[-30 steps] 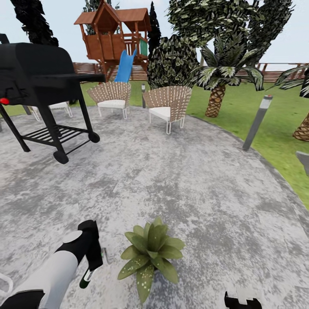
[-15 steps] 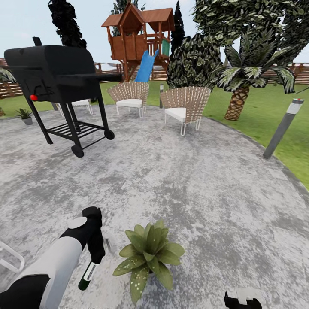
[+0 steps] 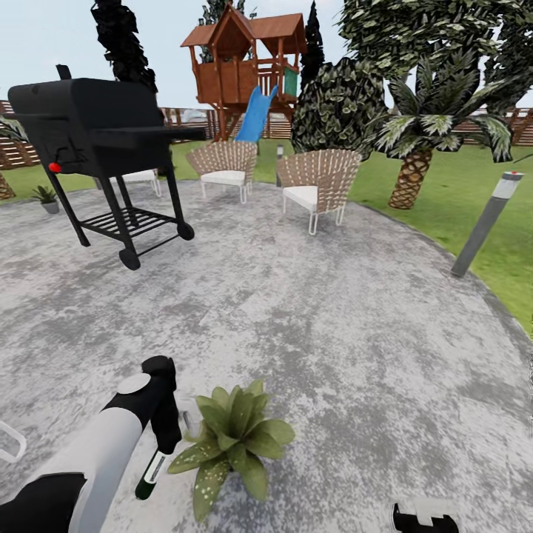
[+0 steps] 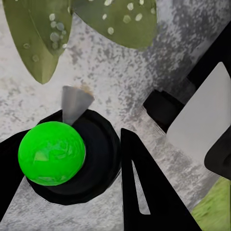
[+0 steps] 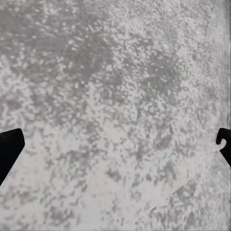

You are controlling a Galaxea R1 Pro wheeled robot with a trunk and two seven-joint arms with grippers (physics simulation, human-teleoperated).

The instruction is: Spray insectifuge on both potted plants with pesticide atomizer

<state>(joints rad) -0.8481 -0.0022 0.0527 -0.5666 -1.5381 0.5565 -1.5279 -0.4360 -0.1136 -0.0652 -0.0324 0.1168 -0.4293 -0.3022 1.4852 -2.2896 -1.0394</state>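
In the head view we see the left claw (image 3: pixel 164 437) low at the left, clenched on the pesticide atomizer (image 3: pixel 151 474), which hangs tilted below it over the stone patio (image 3: pixel 311 318); only the bottle's lower part, with its white band and dark green end, emerges beneath the black fingers. In the left wrist view the pesticide atomizer (image 4: pixel 52 153) appears end-on as a bright green dome set in a dark round collar, with a grey cone projecting from it toward the leaves; one black finger (image 4: pixel 144 187) lies against the collar, and the opposite finger is cut off at the frame edge. Just beside the bottle in the head view sits one potted plant (image 3: pixel 229 437), a low rosette with pale specks on its front leaves; its pot is hidden under the foliage. We see the same specks on the leaves (image 4: pixel 43 33) in the left wrist view. Whether any mist hangs in the air, we cannot tell. A second small potted plant (image 3: pixel 46 197) stands far off at the patio edge, behind the black grill (image 3: pixel 96 133), too small to detail. The right claw (image 3: pixel 424 518) is cut off at the bottom edge of the head view. In the right wrist view its two dark fingertips (image 5: pixel 9 149) sit at opposite borders, spread wide apart over bare stone, released.
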